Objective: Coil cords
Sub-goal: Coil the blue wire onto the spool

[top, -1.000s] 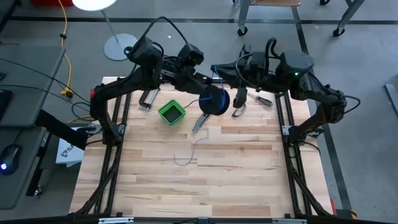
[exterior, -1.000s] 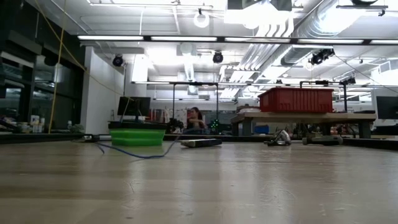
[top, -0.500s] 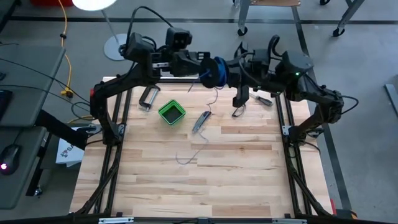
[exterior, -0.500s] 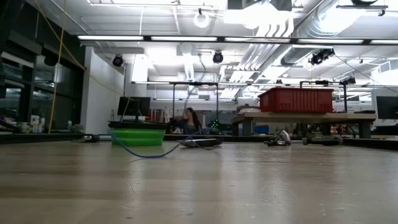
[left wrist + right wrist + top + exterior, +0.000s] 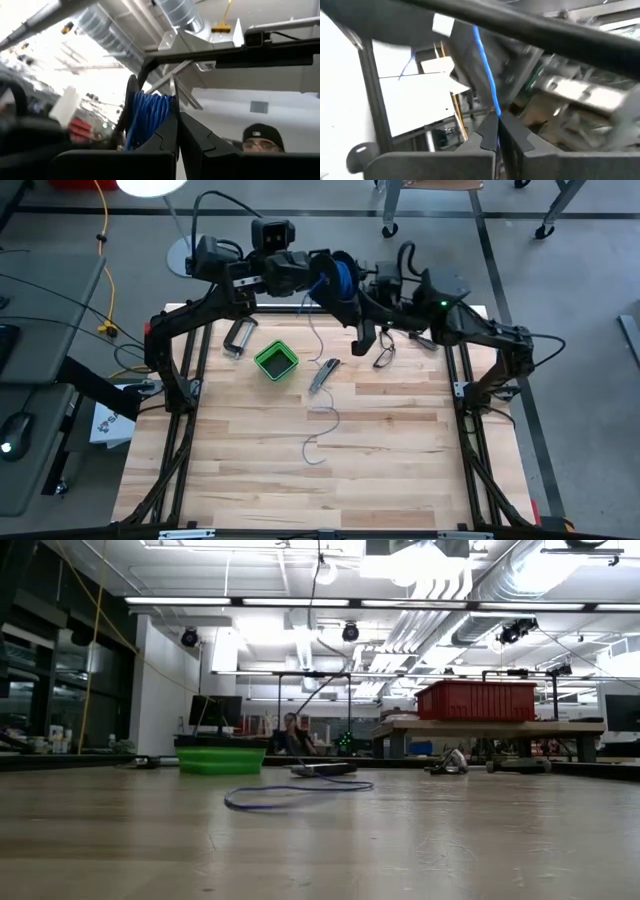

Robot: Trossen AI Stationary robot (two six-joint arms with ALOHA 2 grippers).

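Jaws of the left gripper are clamped on the spool, held high over the tabletop's far edge; right gripper jaws pinch the wire just beside it. Slack wire hangs down, trailing toward the near edge.

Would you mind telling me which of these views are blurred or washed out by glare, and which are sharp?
High view: sharp and evenly lit, the spool and wire clear. Low view: sharp across the table, ceiling lights blown out. Left wrist view: glare whitens one side, the spool soft but readable. Right wrist view: heavily motion-blurred, only the right claw and the wire strand clear.
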